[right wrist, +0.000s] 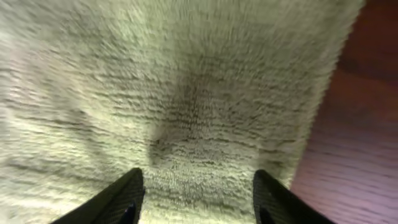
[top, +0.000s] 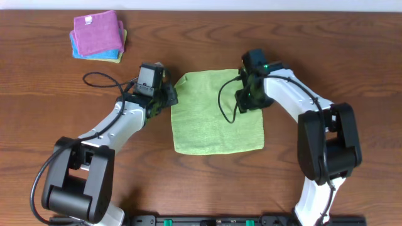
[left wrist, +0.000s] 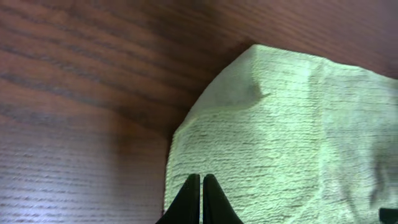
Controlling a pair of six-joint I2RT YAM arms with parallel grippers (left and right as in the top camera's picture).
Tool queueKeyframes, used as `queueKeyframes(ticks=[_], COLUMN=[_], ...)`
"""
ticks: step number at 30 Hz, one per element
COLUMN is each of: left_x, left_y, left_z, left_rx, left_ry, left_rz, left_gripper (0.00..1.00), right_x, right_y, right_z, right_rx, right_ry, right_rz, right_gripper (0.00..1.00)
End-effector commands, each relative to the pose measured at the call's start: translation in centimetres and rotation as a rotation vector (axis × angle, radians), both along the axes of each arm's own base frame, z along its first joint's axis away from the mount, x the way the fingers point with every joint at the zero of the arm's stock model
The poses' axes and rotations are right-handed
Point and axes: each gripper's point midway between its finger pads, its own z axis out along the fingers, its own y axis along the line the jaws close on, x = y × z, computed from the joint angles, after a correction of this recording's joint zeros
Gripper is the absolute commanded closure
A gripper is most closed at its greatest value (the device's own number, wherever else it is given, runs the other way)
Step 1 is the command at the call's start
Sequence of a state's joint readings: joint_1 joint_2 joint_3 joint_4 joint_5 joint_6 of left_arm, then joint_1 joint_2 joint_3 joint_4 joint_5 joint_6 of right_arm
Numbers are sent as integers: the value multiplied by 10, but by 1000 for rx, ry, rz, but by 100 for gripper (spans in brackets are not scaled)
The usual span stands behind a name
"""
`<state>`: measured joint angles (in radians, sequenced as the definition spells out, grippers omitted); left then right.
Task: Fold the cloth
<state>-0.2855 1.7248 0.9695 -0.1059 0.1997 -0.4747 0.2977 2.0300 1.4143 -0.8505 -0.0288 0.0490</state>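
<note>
The lime-green cloth [top: 217,116] lies spread flat in the middle of the wooden table, with its far left corner slightly turned in. It fills the right of the left wrist view [left wrist: 280,130] and most of the right wrist view [right wrist: 186,81]. My left gripper [top: 170,96] is shut, its tips [left wrist: 201,182] just over the cloth's left edge, with nothing visible between them. My right gripper [top: 245,102] is open, its fingers [right wrist: 196,186] straddling the cloth just above it near its right edge.
A stack of folded cloths [top: 98,36], purple on top of blue and yellow ones, sits at the far left of the table. Black cables loop from both arms over the table and the cloth. Bare wood surrounds the cloth [top: 326,56].
</note>
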Motion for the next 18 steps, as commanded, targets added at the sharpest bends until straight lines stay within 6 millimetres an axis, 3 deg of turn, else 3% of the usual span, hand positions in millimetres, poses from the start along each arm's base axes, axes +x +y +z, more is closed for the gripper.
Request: queueKeyframes(ticks=[1, 5, 9, 18], left_x=[4, 2, 0, 7], left_y=[-9, -22, -33, -45], left_z=[6, 8, 7, -37], left_rx=[-19, -37, -21, -30], left_ry=[-15, -27, -38, -3], left_rz=[-17, -51, -72, -95], left_gripper=[94, 94, 95, 94], right_x=[23, 26, 14, -28], right_y=[5, 7, 3, -19], right_z=[49, 85, 121, 182], right_rx=[33, 59, 69, 44], right_ry=[-120, -186, -232, -299], right_rz=[-10, -18, -21, -48], right_gripper=[40, 39, 39, 48])
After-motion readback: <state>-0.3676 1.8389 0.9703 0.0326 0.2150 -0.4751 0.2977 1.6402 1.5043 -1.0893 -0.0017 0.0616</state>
